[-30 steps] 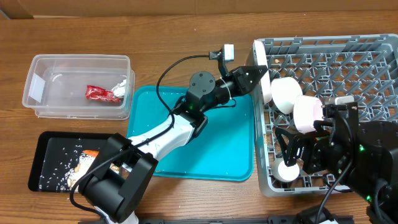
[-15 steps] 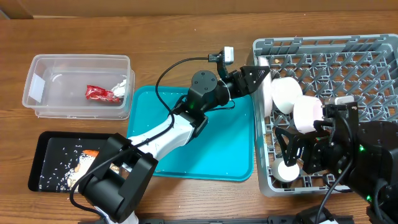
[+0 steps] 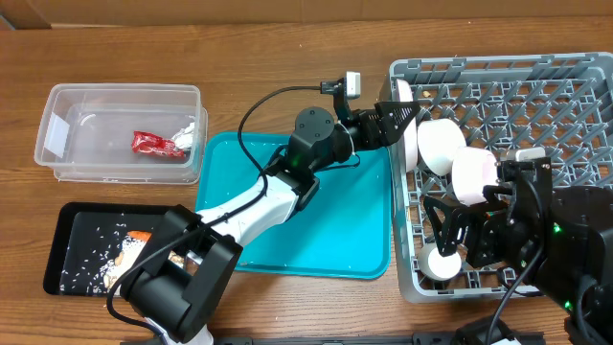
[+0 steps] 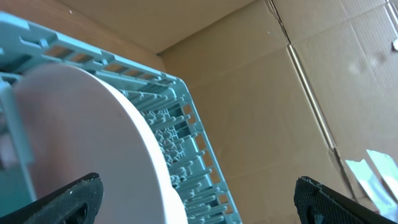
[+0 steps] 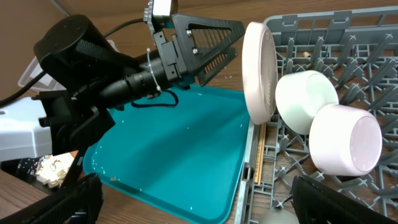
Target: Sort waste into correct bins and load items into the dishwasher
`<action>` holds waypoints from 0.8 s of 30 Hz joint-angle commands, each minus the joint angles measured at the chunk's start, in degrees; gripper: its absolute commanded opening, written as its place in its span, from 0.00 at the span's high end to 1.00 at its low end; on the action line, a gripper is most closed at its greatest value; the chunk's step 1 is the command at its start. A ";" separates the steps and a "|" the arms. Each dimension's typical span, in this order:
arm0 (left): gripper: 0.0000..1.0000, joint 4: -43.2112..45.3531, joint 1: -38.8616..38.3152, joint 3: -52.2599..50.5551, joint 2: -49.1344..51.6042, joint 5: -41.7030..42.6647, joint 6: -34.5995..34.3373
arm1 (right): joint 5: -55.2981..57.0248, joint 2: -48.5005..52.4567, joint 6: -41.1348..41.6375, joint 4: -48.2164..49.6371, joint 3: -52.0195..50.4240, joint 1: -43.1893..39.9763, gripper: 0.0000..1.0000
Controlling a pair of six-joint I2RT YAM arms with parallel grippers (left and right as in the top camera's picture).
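The loading step looks to be in hand: the plate [image 5: 260, 71] is standing on edge at the left side of the rack [image 5: 323, 25], upper middle of the right wrist view, leaning next to the two bowls [image 5: 305, 99] that are lying on their sides among the pegs. The left gripper [image 5: 236, 41] is hanging just left of the plate with its jaws spread wide, gripping nothing; whether a tip is touching the rim I can't tell. The chopsticks [image 5: 260, 149] are lying along the rack's left wall below the plate. The right gripper [image 5: 199, 202] is waiting high over the rack's near corner, jaws also wide apart and empty. Over at the far left of the overhead view, the wrapper [image 3: 158, 144] is sitting in the tub [image 3: 57, 105], and scraps are lying in the black tray [image 3: 67, 216]. To my eye the sorting is finished and the plate is the last thing going in. The next move, I'd say, calls for drawing the left arm straight back over the teal tray [image 3: 326, 240], keeping the jaws wide so neither tip is catching the rim and tipping the plate.
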 commanded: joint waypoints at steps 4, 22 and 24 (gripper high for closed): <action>0.00 -5.73 7.63 1.36 -4.15 2.91 6.95 | 0.33 -0.33 0.26 0.24 0.76 0.13 0.00; 0.00 -80.87 16.55 10.51 -38.80 -27.74 44.26 | 0.33 -0.33 0.26 0.24 0.76 0.13 0.00; 0.00 -86.36 16.55 11.87 -41.75 -34.58 44.59 | 0.33 -0.33 0.26 0.24 0.76 0.13 0.00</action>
